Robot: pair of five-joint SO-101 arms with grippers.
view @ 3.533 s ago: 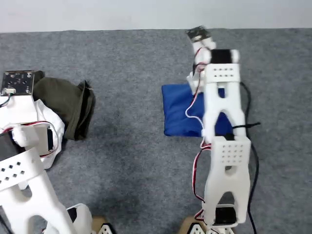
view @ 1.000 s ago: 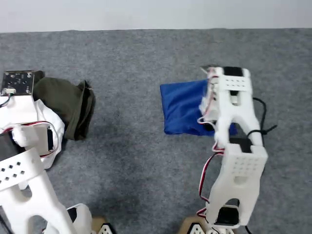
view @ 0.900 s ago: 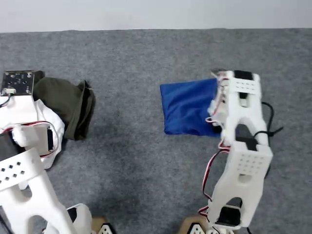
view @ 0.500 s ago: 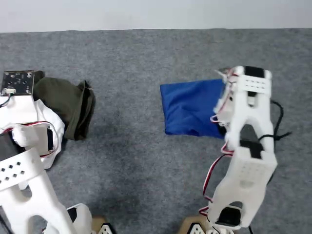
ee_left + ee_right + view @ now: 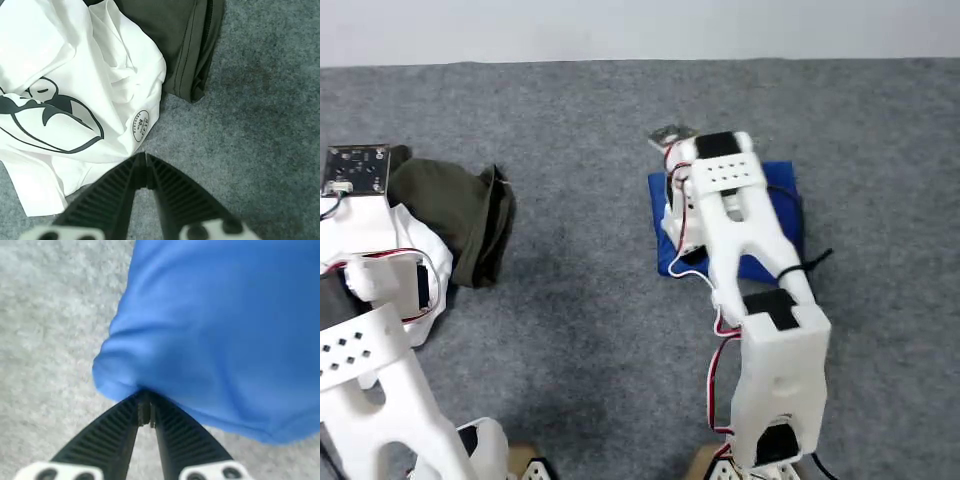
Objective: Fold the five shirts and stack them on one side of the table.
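Two tools, both pinched together. The right tool (image 5: 145, 412) moves just over the edge of the folded blue cloth shirt (image 5: 215, 330) in the middle of the grey table (image 5: 590, 330) — the left tool (image 5: 145, 162), empty, hangs beside the white printed shirt (image 5: 75, 90) and olive shirt (image 5: 172, 35) at the table's left edge.

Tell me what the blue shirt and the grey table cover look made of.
The blue shirt: soft knit fabric, probably cotton jersey, matte; it bulges and creases smoothly. The table cover: grey felt or low-pile carpet, by its fuzzy, mottled surface.

You see a desk (image 5: 590, 330) with a grey, fuzzy cover. Past its far edge you see a plain white wall (image 5: 620, 30).
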